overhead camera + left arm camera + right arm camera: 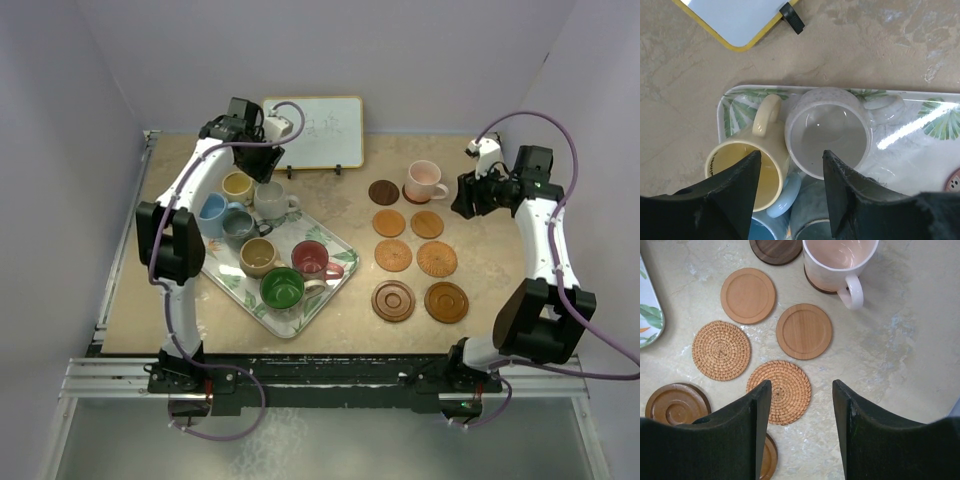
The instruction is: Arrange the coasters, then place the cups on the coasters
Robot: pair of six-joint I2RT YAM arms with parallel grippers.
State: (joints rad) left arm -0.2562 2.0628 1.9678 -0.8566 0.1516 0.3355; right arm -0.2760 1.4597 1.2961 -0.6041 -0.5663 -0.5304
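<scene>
Left gripper [791, 155] is held half open, empty, over the tray [730, 107]; adjacent rims of yellow cup [735, 152] and off-white cup [827, 132] are straddled; only one wall should be pinched, the neighbour left undisturbed; right gripper [801, 385] is held parted, empty, above bare coasters [803, 331]; pink cup [832, 260] is seated on a coaster.

Premises: a robotics test cell of laboratory type. Grounds: plain pale walls [400, 50] enclose the table [480, 335] along its far, left and right edges. Two arms, left [185, 200] and right [548, 235], are bolted to a slotted aluminium rail [100, 378] along the near edge. Purple cables [572, 150] loop loose. A small yellow-framed whiteboard [318, 130] stands at the far edge, its writing illegible.
</scene>
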